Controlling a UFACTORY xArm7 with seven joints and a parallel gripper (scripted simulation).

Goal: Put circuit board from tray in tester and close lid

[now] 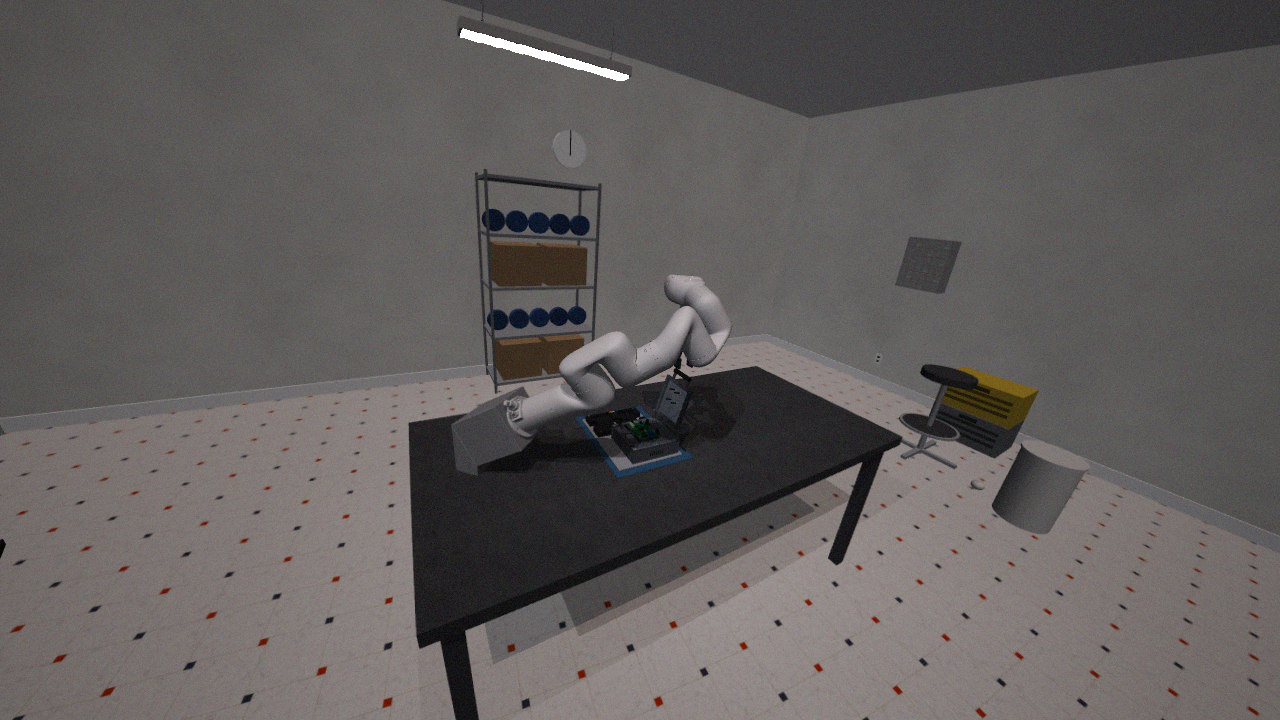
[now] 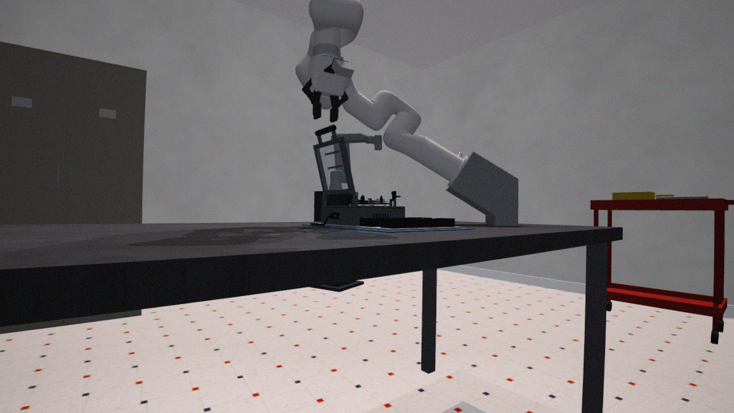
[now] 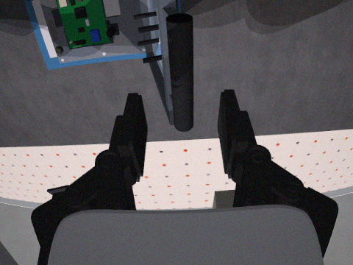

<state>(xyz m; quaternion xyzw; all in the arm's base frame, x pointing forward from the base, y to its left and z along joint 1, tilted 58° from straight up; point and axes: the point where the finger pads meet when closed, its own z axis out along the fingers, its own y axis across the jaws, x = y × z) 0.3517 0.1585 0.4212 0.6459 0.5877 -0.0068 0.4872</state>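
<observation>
The green circuit board (image 3: 81, 12) (image 1: 642, 430) lies face up in the grey tester (image 1: 646, 447) (image 2: 354, 210), inside the open bay. The tester's clear lid (image 2: 334, 164) (image 1: 671, 398) stands nearly upright. Its black bar handle (image 3: 181, 73) (image 2: 325, 130) is at the top. My gripper (image 3: 182, 109) (image 2: 325, 117) hangs just above the handle, half open and empty, with one finger to each side of the bar and clear of it. The black tray (image 2: 408, 222) (image 1: 608, 418) lies beside the tester with no board showing in it.
Tester and tray sit on a blue-edged mat (image 3: 40, 40) (image 2: 436, 229) on the dark table (image 1: 581, 528). The arm's grey base (image 1: 483, 434) (image 2: 484, 187) stands behind the tray. A red cart (image 2: 662, 205) stands off the table to one side.
</observation>
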